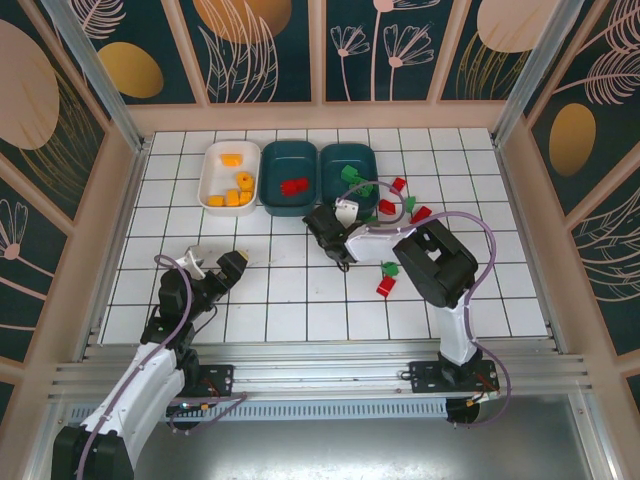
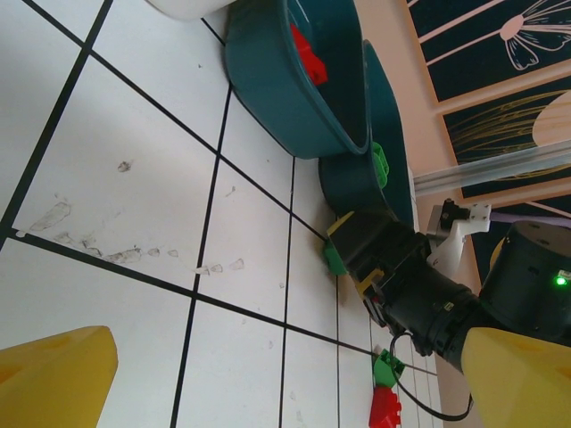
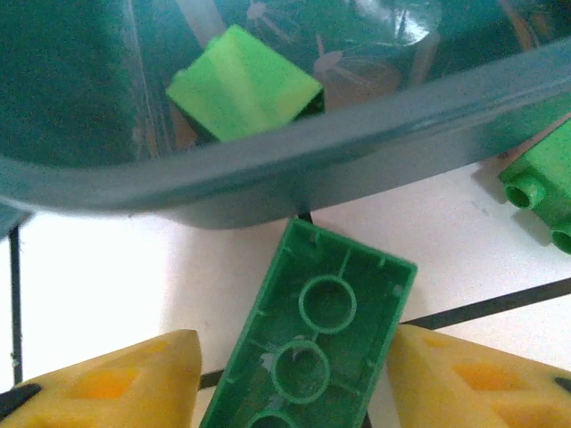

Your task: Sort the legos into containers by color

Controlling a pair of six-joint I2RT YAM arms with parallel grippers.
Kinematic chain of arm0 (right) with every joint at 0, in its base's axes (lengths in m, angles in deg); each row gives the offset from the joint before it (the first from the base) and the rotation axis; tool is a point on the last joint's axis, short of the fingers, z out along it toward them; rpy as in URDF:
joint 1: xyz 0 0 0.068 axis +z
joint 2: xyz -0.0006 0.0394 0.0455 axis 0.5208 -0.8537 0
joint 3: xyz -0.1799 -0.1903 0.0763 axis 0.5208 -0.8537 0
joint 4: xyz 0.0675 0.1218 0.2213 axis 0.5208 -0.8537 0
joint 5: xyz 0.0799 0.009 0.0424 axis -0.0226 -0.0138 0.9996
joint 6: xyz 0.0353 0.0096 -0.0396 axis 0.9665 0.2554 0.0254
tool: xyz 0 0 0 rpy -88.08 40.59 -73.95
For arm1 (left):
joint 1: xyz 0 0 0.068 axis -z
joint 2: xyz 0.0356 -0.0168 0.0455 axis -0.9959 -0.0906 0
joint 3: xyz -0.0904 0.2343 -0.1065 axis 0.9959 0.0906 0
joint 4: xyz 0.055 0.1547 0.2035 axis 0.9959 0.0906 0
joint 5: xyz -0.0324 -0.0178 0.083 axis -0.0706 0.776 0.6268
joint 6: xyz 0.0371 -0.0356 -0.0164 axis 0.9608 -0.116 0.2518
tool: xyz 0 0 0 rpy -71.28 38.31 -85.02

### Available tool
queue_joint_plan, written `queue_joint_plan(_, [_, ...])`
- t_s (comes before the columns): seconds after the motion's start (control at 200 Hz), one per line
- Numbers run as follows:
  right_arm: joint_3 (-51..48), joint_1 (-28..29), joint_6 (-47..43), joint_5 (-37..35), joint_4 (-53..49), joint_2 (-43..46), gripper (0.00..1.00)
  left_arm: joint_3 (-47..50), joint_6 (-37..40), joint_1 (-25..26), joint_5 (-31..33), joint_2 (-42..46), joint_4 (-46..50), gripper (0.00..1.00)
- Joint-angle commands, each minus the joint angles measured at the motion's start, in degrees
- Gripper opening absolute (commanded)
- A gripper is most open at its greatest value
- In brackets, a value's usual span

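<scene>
Tiled table point(image 3: 107, 285), green lego point(image 3: 312, 348) btwn right tool point(image 3: 294, 379) tips

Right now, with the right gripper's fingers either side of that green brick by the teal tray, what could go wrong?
1. The green brick lies skewed between the right gripper's fingers; closing could twist it or squeeze it out.
2. The teal tray has its rim just beyond the brick; a low carry could clip the rim and shove the tray.
3. A second green brick lies close by; a finger might nudge it.
</scene>
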Motion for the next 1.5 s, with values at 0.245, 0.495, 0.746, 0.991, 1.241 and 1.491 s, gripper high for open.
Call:
queue_joint_plan(0.245, [-7.5,-0.3,0.0,-0.9,5.0,5.3,0.29,0.0,0.7,0.0,0.7,-0.6,-1.0,0.99])
queue_joint_plan(0.495, [-17.4,2.0,0.5,-3.0,4.8,16.2,0.24,-0.8,1.2,0.0,0.2,-1.2,-1.0,0.98])
queue_joint_plan(0.746, [-21.1,1.0,-6.8,-4.8,4.8,27.5,0.24,-4.1,2.6,1.2,-2.6,-12.4,-9.1,0.98])
queue_joint_plan(0.991, [-6.6,-10.0,-20.7,7.9,9.3,17.1,0.24,-13.6,3.6,12.3,-2.8,-36.2,-15.8,0.98])
queue_joint_plan(1.241, [11.1,-14.4,-24.0,12.6,2.5,4.0,0.44,-19.5,4.1,17.6,-3.5,-44.1,-15.0,0.99])
queue_joint_plan(1.491, [10.6,-15.9,-25.1,10.6,2.3,9.7,0.64,-20.3,5.9,17.7,-2.3,-41.8,-10.5,0.98])
